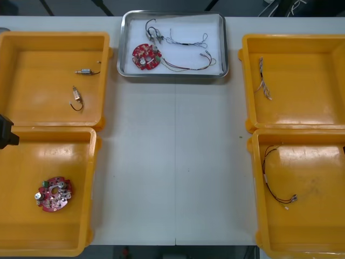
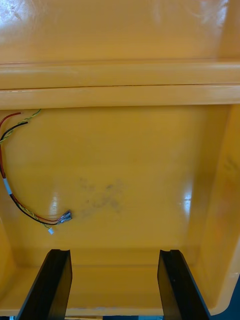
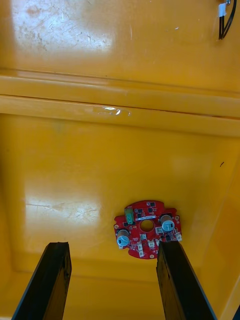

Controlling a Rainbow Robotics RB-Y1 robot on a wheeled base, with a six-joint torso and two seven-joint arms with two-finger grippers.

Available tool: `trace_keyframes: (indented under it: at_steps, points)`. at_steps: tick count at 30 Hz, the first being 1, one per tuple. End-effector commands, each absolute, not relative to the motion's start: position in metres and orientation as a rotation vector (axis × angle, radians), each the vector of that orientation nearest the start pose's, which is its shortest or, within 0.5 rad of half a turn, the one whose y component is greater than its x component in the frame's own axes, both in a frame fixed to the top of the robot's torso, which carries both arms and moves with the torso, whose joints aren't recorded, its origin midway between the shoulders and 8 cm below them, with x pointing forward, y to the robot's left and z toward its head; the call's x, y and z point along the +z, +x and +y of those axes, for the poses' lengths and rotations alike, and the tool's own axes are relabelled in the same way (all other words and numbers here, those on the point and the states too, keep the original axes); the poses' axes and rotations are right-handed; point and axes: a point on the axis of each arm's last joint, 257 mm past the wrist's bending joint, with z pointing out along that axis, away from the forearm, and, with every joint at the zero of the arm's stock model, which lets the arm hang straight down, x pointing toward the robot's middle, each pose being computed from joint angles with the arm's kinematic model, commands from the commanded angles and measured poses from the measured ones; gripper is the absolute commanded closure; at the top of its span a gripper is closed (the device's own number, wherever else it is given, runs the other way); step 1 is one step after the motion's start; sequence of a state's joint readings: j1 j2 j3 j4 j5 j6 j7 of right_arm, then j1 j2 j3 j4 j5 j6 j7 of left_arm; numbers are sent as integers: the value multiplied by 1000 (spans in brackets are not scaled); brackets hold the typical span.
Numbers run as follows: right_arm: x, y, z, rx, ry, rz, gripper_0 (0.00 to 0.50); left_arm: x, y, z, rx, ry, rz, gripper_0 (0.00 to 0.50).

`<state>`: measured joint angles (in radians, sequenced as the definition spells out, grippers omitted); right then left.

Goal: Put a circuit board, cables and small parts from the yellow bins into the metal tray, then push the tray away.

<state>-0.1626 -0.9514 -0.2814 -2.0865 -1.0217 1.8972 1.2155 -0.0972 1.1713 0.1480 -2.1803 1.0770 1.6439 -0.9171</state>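
Observation:
The metal tray (image 1: 222, 43), white inside, stands at the table's far middle. It holds a round red circuit board (image 1: 146, 56), a black cable (image 1: 149, 27), a twisted blue and white cable (image 1: 188, 41) and a red and yellow cable (image 1: 190, 65). My left gripper (image 3: 114, 285) hangs open over the near left yellow bin (image 3: 75, 165), with a second circuit board (image 3: 146, 235) lying just beyond one finger. My right gripper (image 2: 114, 285) is open over the near right yellow bin (image 2: 150, 165), where a red and yellow cable (image 2: 20, 205) lies off to one side.
The far left bin (image 1: 32, 65) holds two small metal parts (image 1: 86, 71) (image 1: 77, 99). A twisted blue and white cable (image 1: 263, 81) lies in the far right bin (image 1: 307, 70). A dark part of my left arm (image 1: 6, 132) shows at the left edge. Bare table (image 1: 172, 162) runs between the bins.

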Motion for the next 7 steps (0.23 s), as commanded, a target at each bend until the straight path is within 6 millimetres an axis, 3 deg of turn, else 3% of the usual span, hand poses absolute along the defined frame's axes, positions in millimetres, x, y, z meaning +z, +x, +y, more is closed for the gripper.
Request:
trace_keyframes:
  at_steps: [1,7]
  points:
    - [-158,358,-396,-10,53,2771,0,-144,366,394,105,-140,2691,0]
    - [-158,358,-396,-10,53,2771,0,-144,366,394,105,-140,2691,0]
